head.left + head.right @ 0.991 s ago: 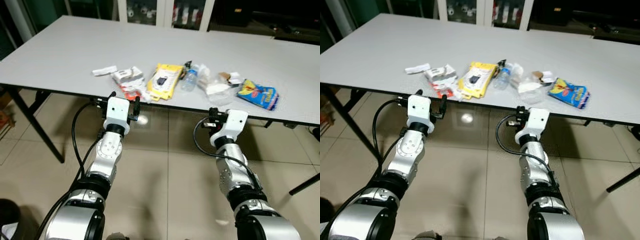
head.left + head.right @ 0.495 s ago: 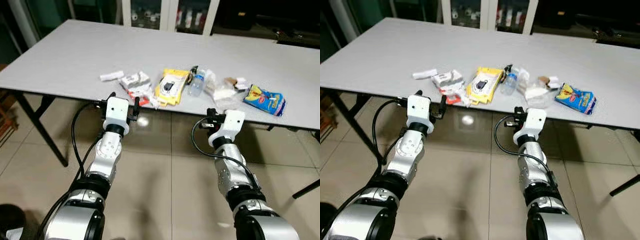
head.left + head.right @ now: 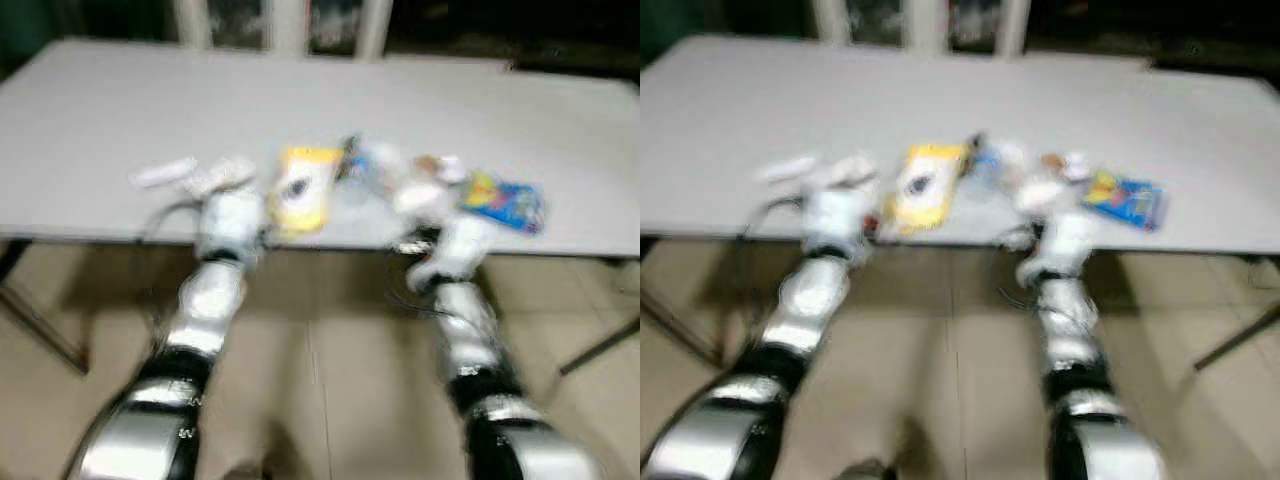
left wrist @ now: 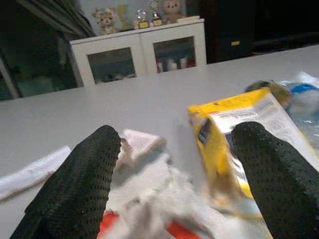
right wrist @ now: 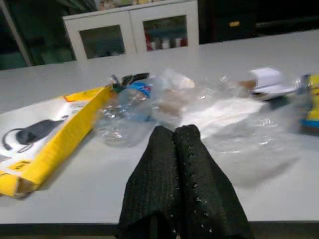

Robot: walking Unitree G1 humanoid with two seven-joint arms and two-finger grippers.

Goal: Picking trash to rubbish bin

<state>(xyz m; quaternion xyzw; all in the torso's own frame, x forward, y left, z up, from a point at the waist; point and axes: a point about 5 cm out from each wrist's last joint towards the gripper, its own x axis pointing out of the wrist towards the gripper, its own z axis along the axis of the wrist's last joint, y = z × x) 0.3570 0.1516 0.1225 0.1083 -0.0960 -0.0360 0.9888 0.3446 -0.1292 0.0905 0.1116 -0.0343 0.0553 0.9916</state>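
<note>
Blurring heavily in both head views, smearing the litter on the grey table [image 3: 120, 110] into soft patches. Reading no brand or lettering anywhere; printing on the yellow packet [image 4: 234, 127] showing as grey streaks and a dark picture, nothing legible. Making out, along the near edge of the table, a white strip [image 3: 165, 172], crumpled white wrappers [image 4: 144, 169] with a red patch beneath, the yellow packet, a clear plastic bottle [image 5: 130, 107] with a blue label, a clear plastic bag [image 5: 234, 119], a small white-and-brown scrap [image 5: 269, 79], and a blue and yellow snack bag [image 3: 503, 200] farthest to the robot's right.

Hovering at the table's edge, left gripper [image 4: 174, 169] with its two black fingers spread wide apart, gripping nothing. Lying just beyond those fingers, white wrappers near one fingertip and the yellow packet near the other, its lower end blurred and partly cut off behind the finger.

Holding level at the table edge, right gripper [image 5: 175, 133] with fingers pressed together, nothing between them. Resting just past its tip, the bottle and the clear bag, apart from the fingers; the yellow packet off to one side, the snack bag cut off at the frame's edge.

Standing behind the table, a white cabinet [image 4: 144, 55] with glass doors, small figures on top, contents indistinct.
</note>
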